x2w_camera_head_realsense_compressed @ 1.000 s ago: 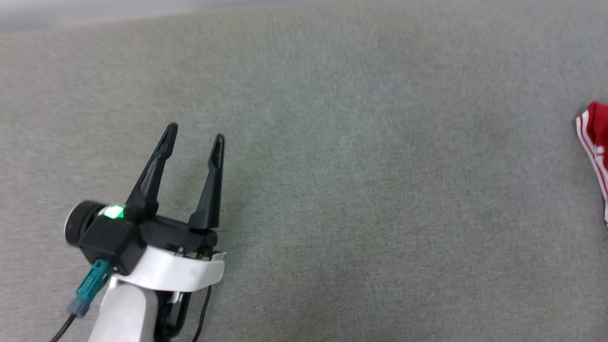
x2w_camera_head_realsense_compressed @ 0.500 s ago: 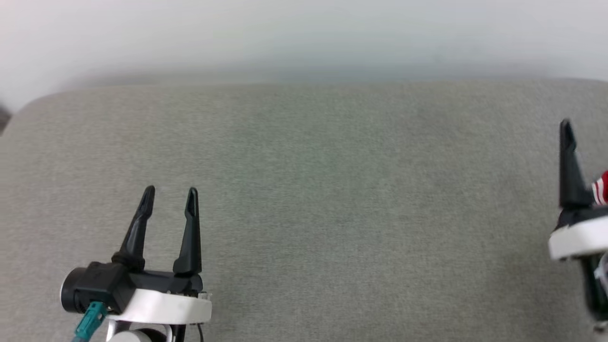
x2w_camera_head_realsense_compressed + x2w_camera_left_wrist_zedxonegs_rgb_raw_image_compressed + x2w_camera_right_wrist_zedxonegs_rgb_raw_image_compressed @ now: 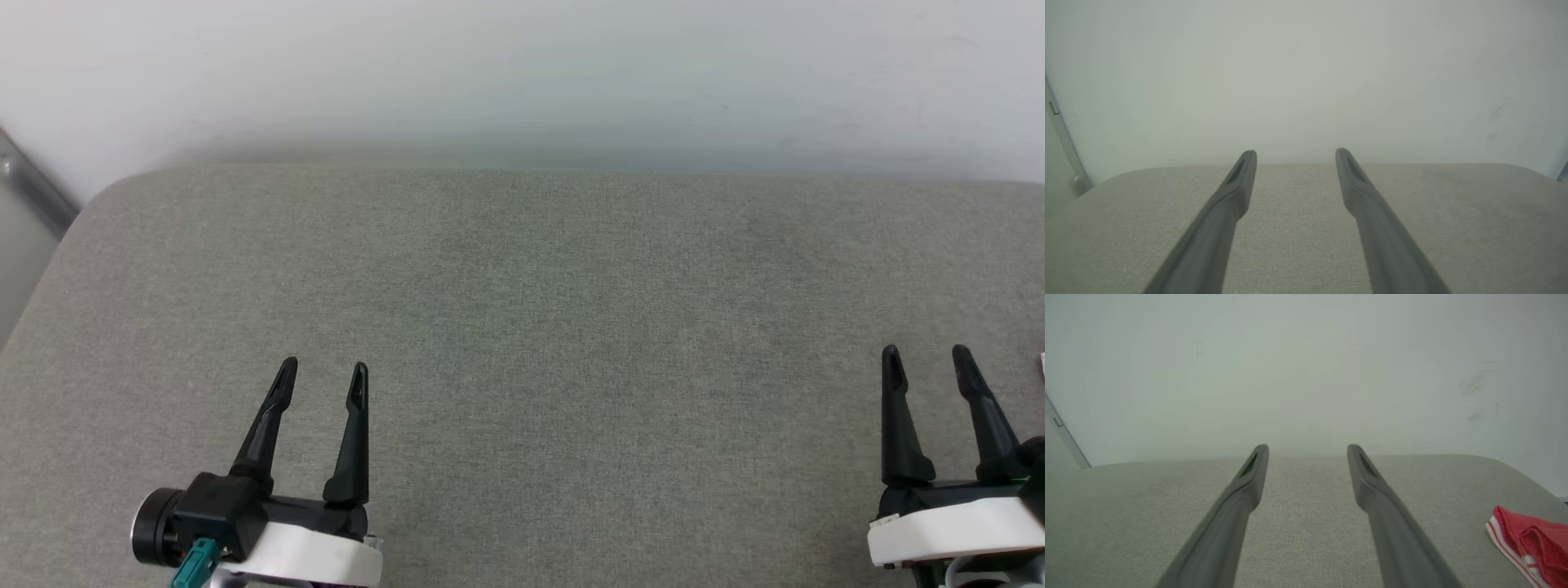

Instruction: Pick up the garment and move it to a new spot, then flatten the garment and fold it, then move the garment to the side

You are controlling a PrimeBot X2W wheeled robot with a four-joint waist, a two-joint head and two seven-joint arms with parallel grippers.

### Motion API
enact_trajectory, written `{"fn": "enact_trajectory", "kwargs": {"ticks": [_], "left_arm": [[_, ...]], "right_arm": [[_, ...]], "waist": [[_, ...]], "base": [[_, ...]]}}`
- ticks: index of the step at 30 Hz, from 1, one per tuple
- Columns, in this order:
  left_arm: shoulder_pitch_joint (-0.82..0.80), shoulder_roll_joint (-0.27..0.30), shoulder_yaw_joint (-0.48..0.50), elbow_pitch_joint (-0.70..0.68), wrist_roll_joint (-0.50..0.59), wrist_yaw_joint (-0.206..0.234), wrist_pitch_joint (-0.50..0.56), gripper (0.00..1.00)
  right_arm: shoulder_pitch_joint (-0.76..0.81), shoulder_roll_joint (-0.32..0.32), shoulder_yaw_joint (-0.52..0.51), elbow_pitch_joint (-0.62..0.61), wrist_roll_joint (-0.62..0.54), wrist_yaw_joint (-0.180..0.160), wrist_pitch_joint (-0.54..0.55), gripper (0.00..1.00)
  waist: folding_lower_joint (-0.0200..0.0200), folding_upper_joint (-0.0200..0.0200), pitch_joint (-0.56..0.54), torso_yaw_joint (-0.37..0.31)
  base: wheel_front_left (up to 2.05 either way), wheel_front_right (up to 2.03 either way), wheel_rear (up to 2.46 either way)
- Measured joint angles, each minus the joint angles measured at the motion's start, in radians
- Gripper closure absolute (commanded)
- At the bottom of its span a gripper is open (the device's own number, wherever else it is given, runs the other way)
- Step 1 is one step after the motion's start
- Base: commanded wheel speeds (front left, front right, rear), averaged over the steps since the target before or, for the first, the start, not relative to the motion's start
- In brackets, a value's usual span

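You have both arms raised over the near side of the grey cloth-covered table (image 3: 522, 286). Your left end effector (image 3: 324, 367) sits at the lower left of the head view. Your right end effector (image 3: 925, 353) sits at the lower right. They are well apart, with bare grey cloth between them. Both point away from you, toward the pale wall (image 3: 522, 73) behind the table. On each one the two long dark fingers (image 3: 263, 425) are spread wide, with a clear gap between the tips. Nothing is between them and nothing is held. You can see grey cloth right through each gap in the wrist views. The fingers touch no object. The garment (image 3: 1527, 539) lies on the table off to the right of your right end effector, at the lower right of the right wrist view. It is red, with red and white stripes along its edge. It looks bunched up or folded over, not flat. It is apart from the right fingers and is not touching them. It lies near the rounded right end of the table. A thin grey strip (image 3: 33, 192) runs down the wall past the table's far left corner.
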Motion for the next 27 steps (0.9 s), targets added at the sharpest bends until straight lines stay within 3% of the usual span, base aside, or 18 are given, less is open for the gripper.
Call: {"fn": "enact_trajectory", "kwargs": {"ticks": [19,20,27], "left_arm": [[0.006,-0.009,0.02,0.021,0.01,-0.001,0.0,0.0],[0.006,-0.01,0.024,0.017,0.002,-0.001,0.0,1.0],[0.032,-0.011,0.018,0.057,-0.041,-0.001,0.007,1.0]], "right_arm": [[-0.003,0.009,0.04,0.037,-0.014,0.0,-0.032,0.0],[-0.004,0.009,0.041,0.038,-0.013,0.0,-0.032,1.0],[0.013,0.009,0.049,0.084,0.028,0.0,-0.023,1.0]], "waist": [[0.0001,0.0,-0.002,-0.008],[0.0001,0.0,-0.002,-0.008],[0.0001,0.0,-0.003,-0.01]], "base": [[0.0,0.0,0.0],[0.0,0.0,0.0],[0.0,0.0,0.0]]}}
